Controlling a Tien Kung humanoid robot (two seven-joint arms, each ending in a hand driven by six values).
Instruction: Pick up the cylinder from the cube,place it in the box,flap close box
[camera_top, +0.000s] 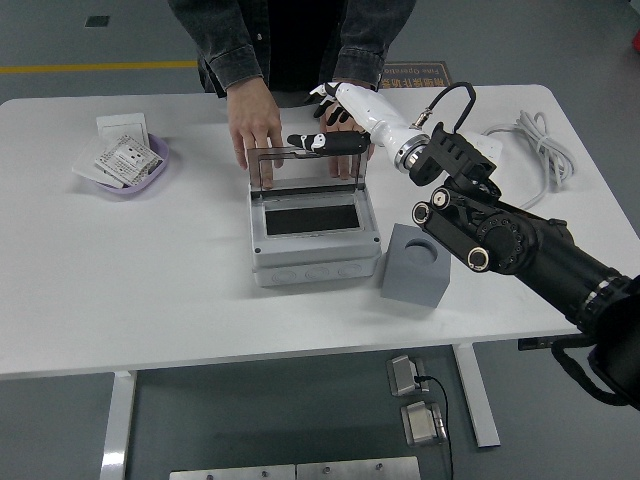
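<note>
The grey box (315, 245) stands mid-table with its dark inside showing. Its clear lid (305, 168) is upright at the back edge. To the right of the box sits the grey cube (415, 265), its round top hole empty. I see no cylinder; the dark box interior does not show one. My right hand (322, 128), white with black fingers, reaches over the lid's top edge, fingers stretched out and holding nothing. One black finger (325, 143) lies along the lid's upper rim. A person's two hands (255, 125) rest flat on the table behind the lid.
A purple bowl (128, 168) of printed cards sits at the far left with a white card (122, 125) behind it. A white power strip (472, 155) and coiled cable (540, 140) lie at the right, behind my arm.
</note>
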